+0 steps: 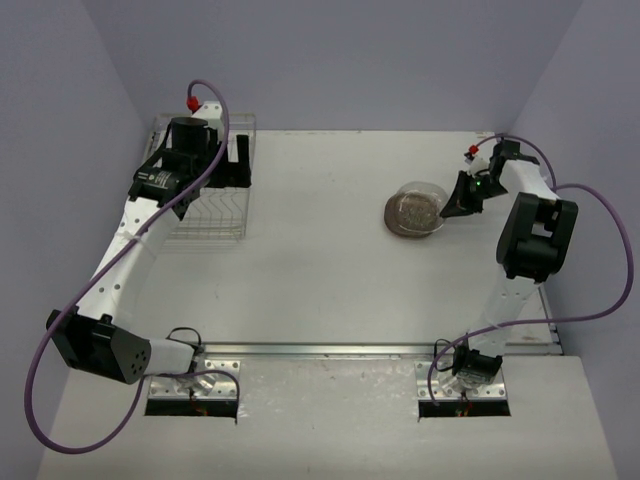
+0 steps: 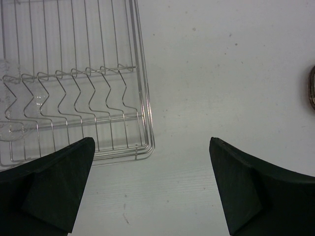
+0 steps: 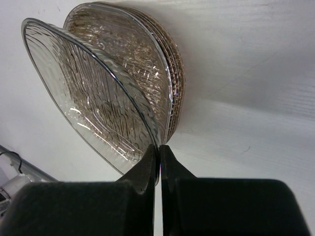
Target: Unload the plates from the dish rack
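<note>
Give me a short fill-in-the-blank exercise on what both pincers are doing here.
The right pincer is shut on the ___ of a round translucent smoky-brown plate.
The left pincer hovers ___ by the silver wire dish rack's corner.
The held plate tilts over a stack of similar plates on the white ___.
Missing: rim; open; table.

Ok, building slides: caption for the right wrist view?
Right tool shut on the rim of a tilted plate, by the stack on the table.
</note>
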